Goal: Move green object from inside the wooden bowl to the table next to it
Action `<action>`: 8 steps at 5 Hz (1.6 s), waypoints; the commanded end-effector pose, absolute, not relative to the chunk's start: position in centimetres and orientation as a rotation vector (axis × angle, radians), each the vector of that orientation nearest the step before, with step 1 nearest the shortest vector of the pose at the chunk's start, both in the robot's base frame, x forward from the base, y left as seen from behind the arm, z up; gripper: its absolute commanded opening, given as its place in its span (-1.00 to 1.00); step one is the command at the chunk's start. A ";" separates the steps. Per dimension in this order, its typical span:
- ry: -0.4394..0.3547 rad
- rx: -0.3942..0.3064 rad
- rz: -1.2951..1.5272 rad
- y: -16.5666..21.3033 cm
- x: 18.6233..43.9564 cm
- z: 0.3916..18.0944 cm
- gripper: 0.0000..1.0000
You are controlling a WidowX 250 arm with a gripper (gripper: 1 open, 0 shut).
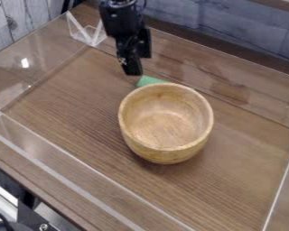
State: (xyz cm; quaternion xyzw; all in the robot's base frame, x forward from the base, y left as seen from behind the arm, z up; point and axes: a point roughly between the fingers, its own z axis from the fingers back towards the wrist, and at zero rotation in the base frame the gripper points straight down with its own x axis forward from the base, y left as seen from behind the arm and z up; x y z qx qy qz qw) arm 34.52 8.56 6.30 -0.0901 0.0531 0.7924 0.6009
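Fig.: single arm over dark wood-grain worktop (62, 117) w/ clear acrylic walls (26, 54) round its edges.

Claw (133, 69): points steeply down, above the worktop, just beyond the far-left rim of the wooden bowl (166, 123). Jaws spread, nothing between them.

Green object (148, 81): lies on the worktop, outside the bowl, tucked against the bowl's far rim; only a small green corner shows, rest hidden behind the rim. Touching the bowl wall or just beside it: cannot tell. Long axis: not readable from this view.

Key relation: object sits just below and slightly right of the claw tips as seen here, between claw and bowl rim; claw is clear of it, no contact visible.

Bowl interior: bare wood, nothing inside.

Judgement: task goal looks met, object out of bowl and next to it; remaining move is prob. only a retreat up and away.

Surroundings: a clear acrylic bracket (87, 32) at the far-left wall, behind the arm. Obstacles: bowl rim near the claw on its right; acrylic walls well apart. Little stands in the way of a straight lift.
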 end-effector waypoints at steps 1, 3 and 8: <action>0.025 -0.286 1.859 8.7 35.7 10.0 1.00; 0.041 -0.296 1.870 8.6 36.0 10.4 1.00; 0.060 -0.329 1.987 9.3 37.6 10.5 -1.00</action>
